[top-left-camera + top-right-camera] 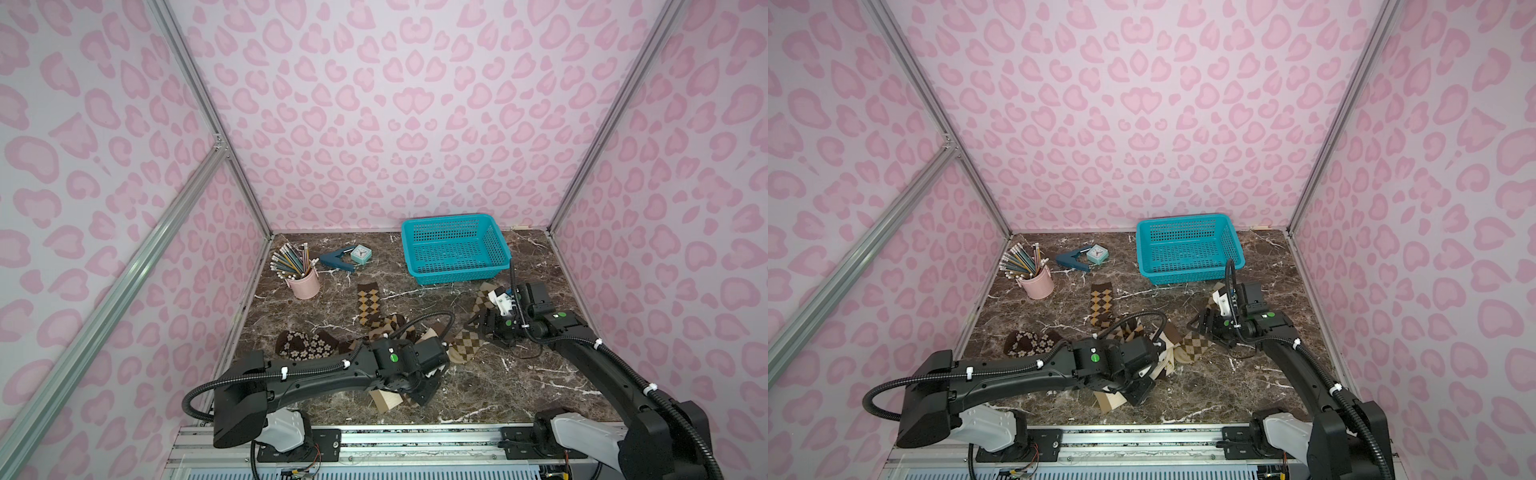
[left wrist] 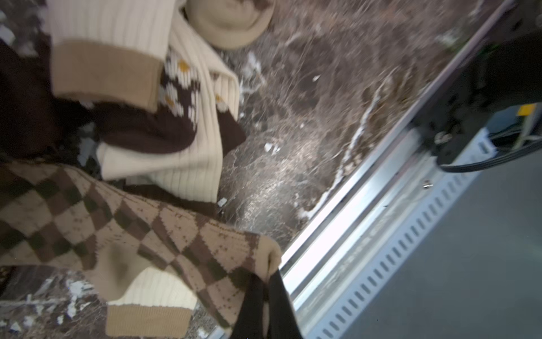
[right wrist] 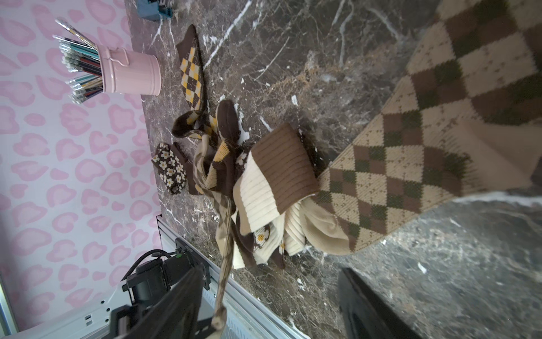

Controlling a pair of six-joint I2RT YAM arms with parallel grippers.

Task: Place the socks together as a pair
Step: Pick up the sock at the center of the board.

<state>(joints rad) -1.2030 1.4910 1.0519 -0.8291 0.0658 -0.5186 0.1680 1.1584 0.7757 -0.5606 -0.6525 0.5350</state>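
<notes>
My left gripper [image 2: 268, 283] is shut on the edge of a tan and brown argyle sock [image 2: 123, 223], low by the table's front edge in both top views [image 1: 417, 390]. That sock stretches back into a pile with a cream and brown striped sock [image 3: 275, 179] and a dark brown flower sock [image 2: 176, 88]. A second tan argyle sock [image 1: 467, 345] lies to the right, with my right gripper [image 1: 484, 326] standing open just over its far part; nothing is held between its fingers [image 3: 369, 308]. A yellow and brown argyle sock [image 1: 369, 305] and another flower sock [image 1: 303, 345] lie apart.
A teal basket [image 1: 455, 249] stands at the back right. A pink cup of pencils [image 1: 303, 282], a blue stapler [image 1: 336, 259] and a small clock [image 1: 360, 253] sit at the back left. An aluminium rail [image 1: 374, 436] runs along the table's front edge.
</notes>
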